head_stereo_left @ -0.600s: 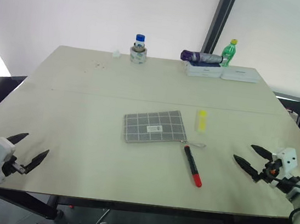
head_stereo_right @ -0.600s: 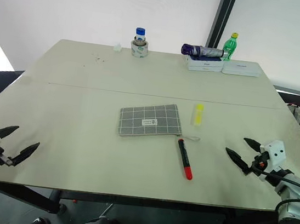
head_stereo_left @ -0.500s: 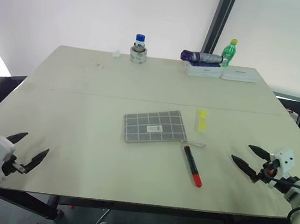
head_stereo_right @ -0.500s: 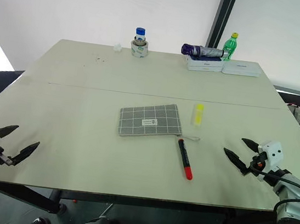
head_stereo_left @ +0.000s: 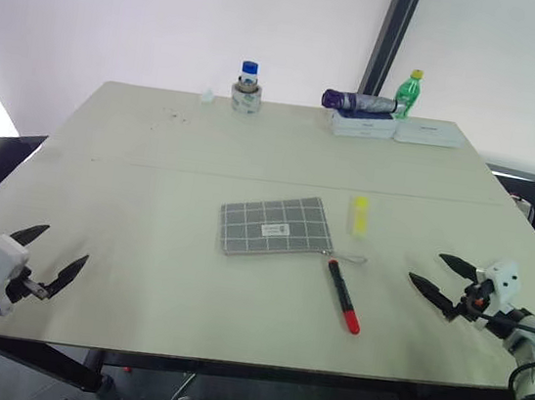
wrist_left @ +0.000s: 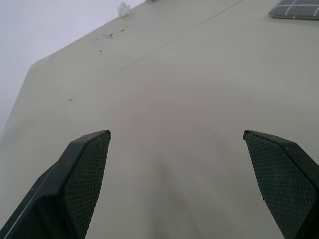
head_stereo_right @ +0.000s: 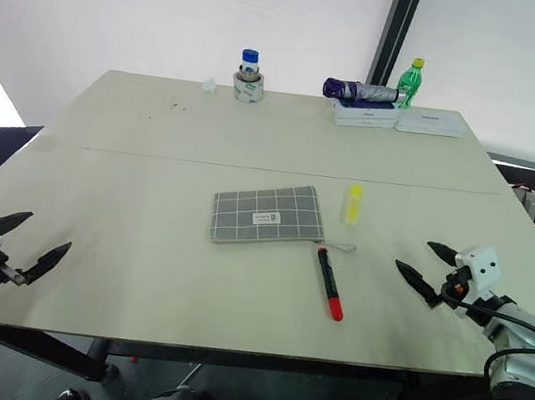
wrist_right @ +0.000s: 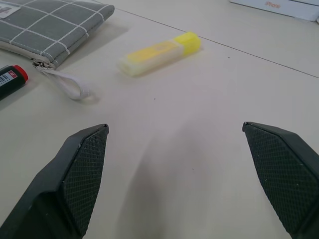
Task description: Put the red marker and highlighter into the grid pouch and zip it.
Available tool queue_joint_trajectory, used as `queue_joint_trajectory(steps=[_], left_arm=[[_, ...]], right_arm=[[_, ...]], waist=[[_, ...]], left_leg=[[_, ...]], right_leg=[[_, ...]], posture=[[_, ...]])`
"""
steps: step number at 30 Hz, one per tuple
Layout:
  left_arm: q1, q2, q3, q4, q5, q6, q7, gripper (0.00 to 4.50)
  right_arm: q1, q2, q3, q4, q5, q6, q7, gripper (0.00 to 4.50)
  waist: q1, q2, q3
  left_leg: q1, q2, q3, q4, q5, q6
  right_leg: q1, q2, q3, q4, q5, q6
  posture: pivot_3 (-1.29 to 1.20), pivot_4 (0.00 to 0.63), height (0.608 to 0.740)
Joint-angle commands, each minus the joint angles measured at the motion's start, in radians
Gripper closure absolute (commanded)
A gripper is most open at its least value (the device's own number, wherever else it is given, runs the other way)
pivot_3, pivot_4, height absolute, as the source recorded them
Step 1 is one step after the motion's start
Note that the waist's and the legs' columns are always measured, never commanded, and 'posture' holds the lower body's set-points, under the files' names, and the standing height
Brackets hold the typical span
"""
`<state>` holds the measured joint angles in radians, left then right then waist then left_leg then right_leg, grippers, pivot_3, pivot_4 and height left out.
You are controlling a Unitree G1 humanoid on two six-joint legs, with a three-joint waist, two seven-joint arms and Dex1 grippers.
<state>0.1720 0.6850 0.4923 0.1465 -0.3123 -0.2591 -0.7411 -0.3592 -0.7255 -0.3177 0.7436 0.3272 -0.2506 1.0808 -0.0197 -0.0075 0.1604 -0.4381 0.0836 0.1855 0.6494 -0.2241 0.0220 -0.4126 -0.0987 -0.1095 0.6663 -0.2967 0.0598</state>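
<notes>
From the head camera, the grid pouch [head_stereo_left: 276,226] lies flat mid-worktop [head_stereo_left: 152,175], the highlighter [head_stereo_left: 359,215] just beside its right edge and the red marker [head_stereo_left: 343,295] near its front right corner, while the left gripper [head_stereo_left: 48,257] and right gripper [head_stereo_left: 438,277] hover at the near corners, fingers spread wide and empty. The left wrist camera looks between parted fingers [wrist_left: 84,174] across bare worktop toward a corner of the pouch [wrist_left: 296,9]. The right wrist camera frames the highlighter [wrist_right: 159,53], the pouch's zip strap [wrist_right: 67,84] and the marker's red end [wrist_right: 19,73] beyond released fingers [wrist_right: 82,174].
</notes>
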Motion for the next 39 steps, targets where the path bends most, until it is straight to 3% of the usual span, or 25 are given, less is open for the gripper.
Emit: queue_joint_trajectory(steps=[1,8,9,12,18,27,39], left_arm=[[-0.007,-0.002,0.002,0.007,0.043,-0.073,0.028,0.0],[-0.077,0.022,-0.021,0.076,0.101,-0.167,0.032,0.0],[-0.106,0.033,-0.043,0.099,0.142,-0.21,0.039,0.0],[-0.208,0.058,-0.124,0.167,0.217,-0.307,0.03,0.0],[-0.454,0.077,-0.322,0.37,0.401,-0.521,0.046,0.0],[-0.727,0.03,-0.574,0.704,0.67,-0.819,0.192,0.0],[-0.943,-0.047,-0.795,0.93,0.928,-0.903,0.469,0.0]], right_arm=[[-0.025,-0.006,-0.004,-0.008,0.004,-0.017,0.0,0.03],[-0.027,0.009,0.002,-0.05,0.015,-0.006,0.004,0.03],[-0.043,0.022,0.003,-0.074,0.028,0.021,-0.009,0.26],[-0.095,0.072,0.046,-0.134,0.001,0.015,-0.047,1.36],[-0.225,0.173,0.183,-0.107,-0.146,-0.039,-0.161,4.45],[-0.416,0.223,0.329,0.158,-0.382,-0.162,-0.406,4.45],[-0.5,0.277,0.462,0.303,-0.56,-0.235,-0.595,4.45]], waist=[[0.0,0.0,0.0],[0.001,0.0,0.0],[0.001,0.0,0.0],[0.0,0.0,0.0],[0.001,0.001,0.0],[0.001,0.001,0.0],[0.006,0.001,0.0]], left_leg=[[0.0,0.0,0.0,0.0,0.0,0.0],[0.0,0.0,0.0,0.0,0.0,0.0],[0.0,0.0,0.0,0.0,0.0,0.0],[0.0,0.0,0.0,0.0,0.0,0.0],[0.0,0.0,0.002,-0.001,0.002,-0.002],[-0.004,-0.001,0.009,0.0,0.004,-0.006],[-0.004,-0.001,0.01,0.001,0.006,-0.008]], right_leg=[[0.0,0.0,0.0,0.0,0.0,0.0],[0.0,0.0,0.0,0.0,0.0,0.0],[0.0,0.0,0.0,0.0,0.0,0.0],[0.0,0.0,0.0,0.0,0.001,-0.001],[-0.001,0.002,0.0,0.001,0.001,-0.001],[-0.005,0.003,0.0,0.002,0.001,0.0],[-0.006,0.004,0.001,0.005,0.001,0.001]], posture=[[0.0,0.15,0.74],[0.0,0.15,0.74],[0.0,0.15,0.74],[0.0,0.15,0.74],[0.0,0.15,0.74],[0.0,0.15,0.74],[0.0,0.15,0.74]])
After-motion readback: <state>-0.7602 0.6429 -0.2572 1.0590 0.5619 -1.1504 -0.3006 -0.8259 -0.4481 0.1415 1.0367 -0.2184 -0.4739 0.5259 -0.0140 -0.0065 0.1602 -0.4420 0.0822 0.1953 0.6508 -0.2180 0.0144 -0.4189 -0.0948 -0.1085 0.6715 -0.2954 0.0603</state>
